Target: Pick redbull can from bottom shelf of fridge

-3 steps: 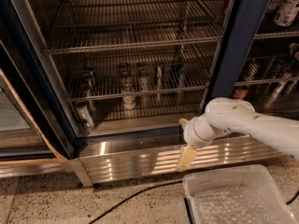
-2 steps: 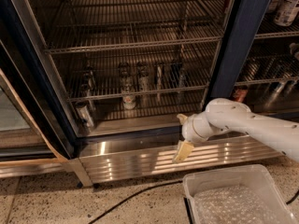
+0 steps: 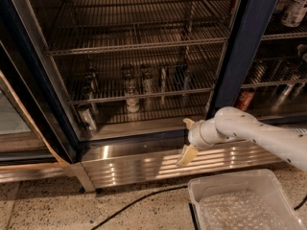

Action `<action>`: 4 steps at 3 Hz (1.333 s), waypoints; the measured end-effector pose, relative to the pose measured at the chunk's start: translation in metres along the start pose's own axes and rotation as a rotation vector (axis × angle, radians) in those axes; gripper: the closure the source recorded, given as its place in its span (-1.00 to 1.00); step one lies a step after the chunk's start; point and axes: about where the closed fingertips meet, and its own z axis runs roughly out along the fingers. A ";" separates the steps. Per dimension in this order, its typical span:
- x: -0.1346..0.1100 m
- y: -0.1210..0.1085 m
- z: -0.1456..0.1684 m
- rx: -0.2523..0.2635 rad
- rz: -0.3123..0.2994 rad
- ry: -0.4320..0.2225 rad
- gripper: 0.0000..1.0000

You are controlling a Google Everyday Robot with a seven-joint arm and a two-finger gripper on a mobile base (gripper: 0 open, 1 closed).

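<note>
Nearest the floor: a clear plastic bin (image 3: 201, 188) at lower right, and a black cable (image 3: 129, 209) trailing across the speckled floor.

Next: the white arm (image 3: 259, 138) reaches in from the right. The gripper (image 3: 187, 139) hangs low in front of the ribbed steel base (image 3: 134, 164), below the door opening and outside the fridge (image 3: 240, 47). Its two tan fingers (image 3: 186, 155) stand apart, one above the other, with nothing between them.

Behind that: a stubby white-labelled can (image 3: 131, 101) sits at the front edge of the bottom shelf (image 3: 110, 86).

Further back: a row of cans stands upright on the same wire rack. The redbull can (image 3: 163, 78) appears to be the slim one right of centre, with a darker can (image 3: 181, 74) just beside it on its right. It is well apart from the gripper, higher up and further in.

Handling, as a judgement:
- The can is probably light.
- Its wall is thin and will dent under a hard squeeze.
- It may be cold and slick.
- Its narrow base on thin rods makes it easy to tip.
- Best hold is across the mid-body, jaws level, closing gently.
- The approach should come from the front, clear of the neighbouring cans.
</note>
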 end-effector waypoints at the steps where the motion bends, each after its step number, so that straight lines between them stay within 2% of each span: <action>1: -0.008 -0.023 0.023 0.081 0.037 -0.071 -1.00; 2: -0.017 -0.075 0.042 0.252 0.094 -0.207 -1.00; 3: -0.020 -0.102 0.047 0.360 0.125 -0.312 -1.00; 4: -0.016 -0.131 0.065 0.408 0.214 -0.435 -1.00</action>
